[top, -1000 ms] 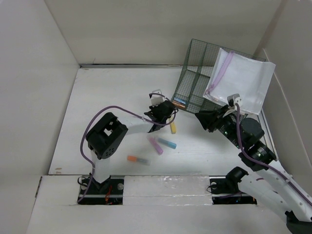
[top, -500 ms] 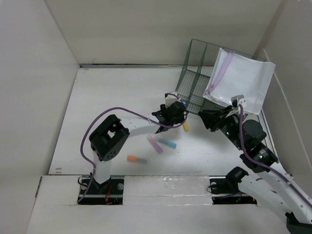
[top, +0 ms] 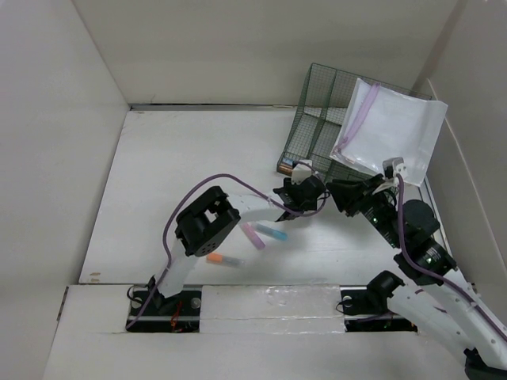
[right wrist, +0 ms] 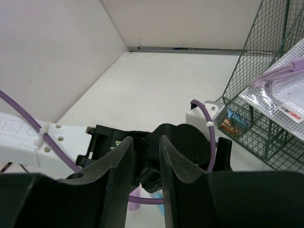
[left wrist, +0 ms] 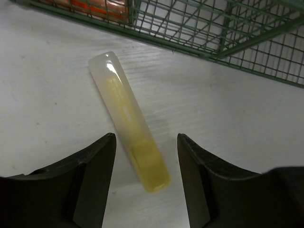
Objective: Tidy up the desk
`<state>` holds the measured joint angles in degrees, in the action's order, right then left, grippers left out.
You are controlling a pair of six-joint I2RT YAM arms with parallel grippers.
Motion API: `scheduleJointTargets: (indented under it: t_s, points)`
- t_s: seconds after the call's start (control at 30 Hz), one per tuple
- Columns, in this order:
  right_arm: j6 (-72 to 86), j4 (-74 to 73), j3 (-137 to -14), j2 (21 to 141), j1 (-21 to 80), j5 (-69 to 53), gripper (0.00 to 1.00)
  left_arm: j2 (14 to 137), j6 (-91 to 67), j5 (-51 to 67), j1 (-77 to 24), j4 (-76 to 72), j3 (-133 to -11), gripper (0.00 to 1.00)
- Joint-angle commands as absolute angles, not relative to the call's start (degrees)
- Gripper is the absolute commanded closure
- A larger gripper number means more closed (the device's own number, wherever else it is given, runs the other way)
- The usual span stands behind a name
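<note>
Hovering low over the desk [left wrist: 47, 95], the left gripper [left wrist: 146, 138] stands with its jaws apart, grasping nothing. A yellow marker [left wrist: 128, 118] lies slantwise on the matte white surface between its 2 black fingers, touching neither. Just beyond the fingertips runs the green wire-mesh basket [left wrist: 190, 28], its thin rods forming a rigid grid. The marker is a smooth, glossy, translucent stick with rounded ends; a squeeze across that slant would likely twist it or squirt it aside, and a forward reach could snag the mesh. The right gripper [right wrist: 145, 142], narrowly parted and empty, hangs close by the left arm's wrist, so a careless swing risks a knock between arms.
</note>
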<state>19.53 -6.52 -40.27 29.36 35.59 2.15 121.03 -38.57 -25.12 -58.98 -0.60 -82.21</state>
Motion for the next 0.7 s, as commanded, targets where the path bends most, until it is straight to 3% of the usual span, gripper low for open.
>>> scheduleJointTargets:
  t_s: [0.0,0.2,0.43,0.6,0.67]
  points:
    - [20.13,-5.89,-39.90,28.56,35.24,1.93,0.66,122.08,-38.59,-29.36,-58.54,2.02,-86.04,0.50]
    - [19.69,-6.33,-40.78,27.51,35.24,2.72,0.66,125.15,-37.00,-34.45,-58.54,6.32,-88.68,0.56]
    - [19.34,-4.93,-44.12,27.33,35.24,0.79,0.65,126.31,-36.12,-35.33,-58.54,11.16,-87.55,0.76]
    - [19.25,-4.57,-45.00,28.74,35.24,0.44,0.65,122.53,-35.60,-36.38,-58.54,11.43,-83.24,0.79]
    - [19.25,-4.57,-44.74,29.00,35.24,0.44,0.65,121.21,-35.16,-36.91,-58.54,10.55,-80.78,0.89]
